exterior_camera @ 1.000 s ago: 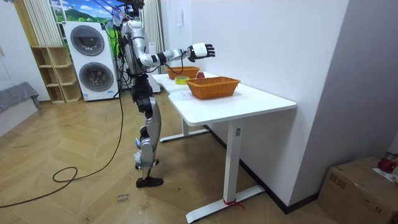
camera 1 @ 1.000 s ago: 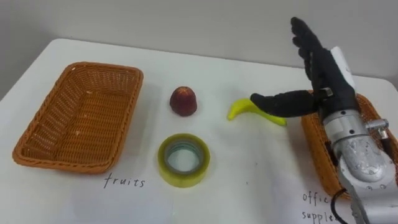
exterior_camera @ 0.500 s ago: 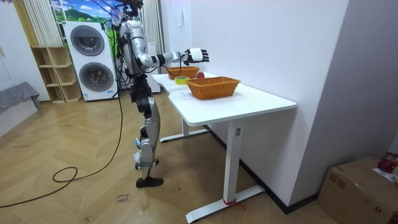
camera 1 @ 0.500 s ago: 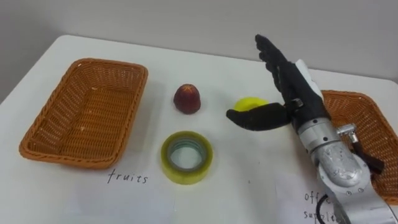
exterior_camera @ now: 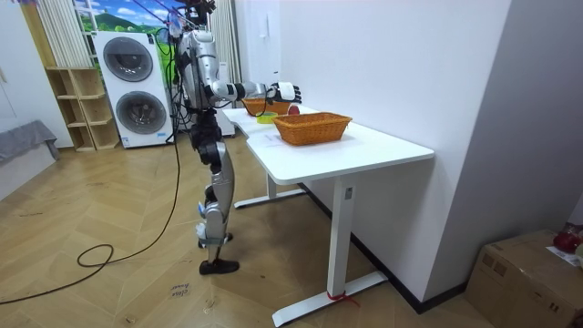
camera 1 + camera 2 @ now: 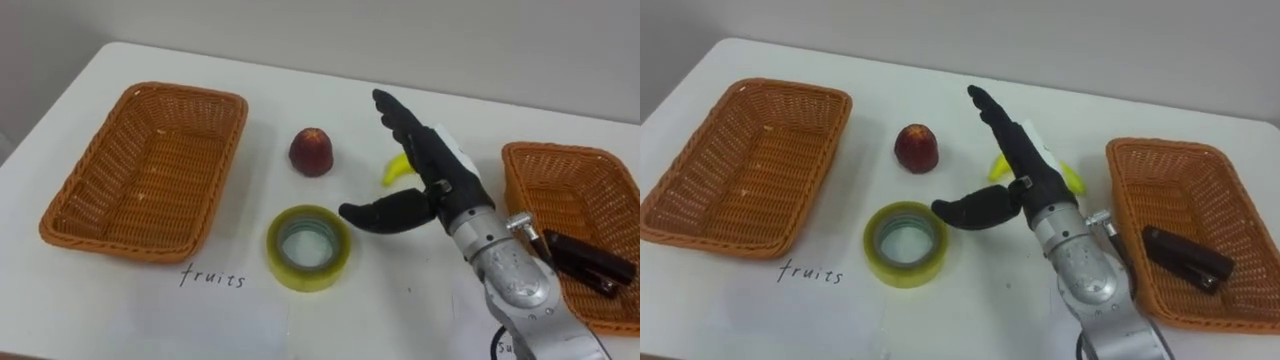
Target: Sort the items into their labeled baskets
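The right hand [image 6: 438,172] has swung away from above the office-supplies basket [image 6: 560,185] toward the tape roll [image 6: 340,250].
Its fingers are spread wide and hold nothing. It hovers over the counter [image 6: 300,95], thumb near the roll, with the banana [image 6: 397,170] partly hidden behind it, so the tape looks like the next pick. The apple [image 6: 311,152] lies loose beside the empty fruit basket [image 6: 140,170]. The office-supplies basket holds one dark item [image 6: 580,262], perhaps a stapler.

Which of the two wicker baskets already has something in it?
The basket on the robot's right: a dark, oblong item lies in it. The basket on its left holds nothing.
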Tool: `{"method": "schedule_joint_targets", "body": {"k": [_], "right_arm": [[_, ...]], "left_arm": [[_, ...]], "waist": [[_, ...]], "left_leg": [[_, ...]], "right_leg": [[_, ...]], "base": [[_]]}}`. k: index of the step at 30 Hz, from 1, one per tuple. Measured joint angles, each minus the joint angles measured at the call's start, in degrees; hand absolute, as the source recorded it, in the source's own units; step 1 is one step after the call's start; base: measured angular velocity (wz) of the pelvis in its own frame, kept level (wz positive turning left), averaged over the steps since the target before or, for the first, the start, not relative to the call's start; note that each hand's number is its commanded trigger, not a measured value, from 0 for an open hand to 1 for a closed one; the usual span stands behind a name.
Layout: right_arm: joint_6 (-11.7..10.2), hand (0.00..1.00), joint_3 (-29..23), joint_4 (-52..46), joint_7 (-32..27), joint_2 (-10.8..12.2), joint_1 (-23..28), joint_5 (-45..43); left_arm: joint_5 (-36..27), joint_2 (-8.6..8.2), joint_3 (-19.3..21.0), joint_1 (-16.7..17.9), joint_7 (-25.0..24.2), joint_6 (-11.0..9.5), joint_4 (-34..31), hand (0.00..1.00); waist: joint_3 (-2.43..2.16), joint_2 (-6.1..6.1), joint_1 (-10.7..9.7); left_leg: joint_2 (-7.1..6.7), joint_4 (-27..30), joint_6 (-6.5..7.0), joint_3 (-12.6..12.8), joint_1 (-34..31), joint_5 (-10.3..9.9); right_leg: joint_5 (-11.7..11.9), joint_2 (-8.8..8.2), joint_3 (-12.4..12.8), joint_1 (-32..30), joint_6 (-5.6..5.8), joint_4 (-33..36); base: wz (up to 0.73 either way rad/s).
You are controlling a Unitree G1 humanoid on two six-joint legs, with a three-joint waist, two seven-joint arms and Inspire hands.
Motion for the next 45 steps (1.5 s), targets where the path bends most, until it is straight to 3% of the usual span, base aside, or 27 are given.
{"method": "schedule_joint_targets", "body": {"k": [4, 7, 20, 34, 45], "right_arm": [[-0.2, 0.0, 0.3, 2.8, -0.7, 0.4, 0.0, -0.3], [-0.7, 0.0, 0.3, 5.2, -1.5, 1.1, 0.0, -0.4], [-1.4, 0.0, 2.0, 6.0, -2.7, 3.9, 0.0, -2.5], [-1.4, 0.0, 2.3, 6.0, -2.7, 4.1, 0.0, -2.6], [-1.4, 0.0, 5.3, 6.0, -1.8, 4.0, 0.0, -2.8]], "left_arm": [[0.0, -0.08, -0.5, -0.3, 1.2, 0.0, 0.7, 0.0], [0.0, -0.18, -0.6, -0.3, 1.3, 0.0, 0.7, 0.0], [0.0, -0.88, -0.5, -1.0, 2.0, -0.4, 0.7, 0.0], [0.0, -1.32, -0.5, -0.9, 2.1, -0.3, 0.7, 0.0], [0.0, -1.28, -0.4, -0.9, 1.1, -0.3, 0.8, 0.0]], "waist": [[0.25, 0.46, 0.0], [0.03, 0.48, 0.2], [-0.12, 0.32, 0.4], [-0.08, 0.25, 0.7], [0.05, 0.26, 1.0]], "left_leg": [[0.02, 0.0, 0.0, -0.1, 0.0, 0.0], [0.0, 0.0, 0.0, -0.1, 0.0, 0.0], [-0.06, 0.0, 0.0, -0.4, 0.1, 0.0], [-0.09, -0.2, 0.0, -0.9, 0.5, 0.0], [-0.14, -0.2, -0.01, -1.3, 0.5, 0.0]], "right_leg": [[0.0, 0.03, 0.0, 0.0, 0.0, -0.1], [0.0, 0.0, -0.1, 0.0, 0.0, -0.1], [0.0, -0.02, -0.3, 0.5, 0.01, -0.6], [0.0, -0.01, -0.6, 1.1, 0.01, -0.8], [0.0, -0.06, -1.2, 1.3, 0.01, -0.8]], "base": [[0.0], [0.0], [0.0], [0.01], [0.01]]}}
